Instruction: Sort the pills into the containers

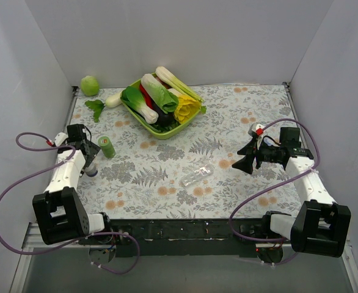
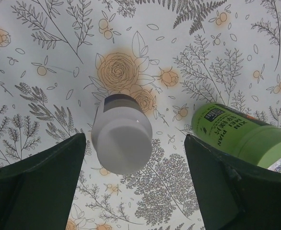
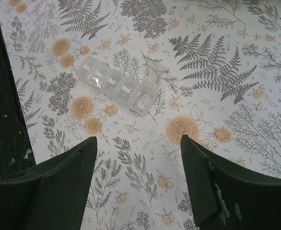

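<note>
The clear pill-organiser strip lies in the middle of the table; in the right wrist view one end lid stands open. A white pill bottle stands upright on the cloth under my left gripper, which is open and hangs above it; in the top view the bottle is mostly hidden by the gripper. A green bottle stands just right of it and shows in the left wrist view. My right gripper is open and empty, right of the strip; it shows in its wrist view. No loose pills show.
A green tray of toy vegetables stands at the back centre. A green ball and a white radish with leaves lie at the back left. White walls close in the table on three sides.
</note>
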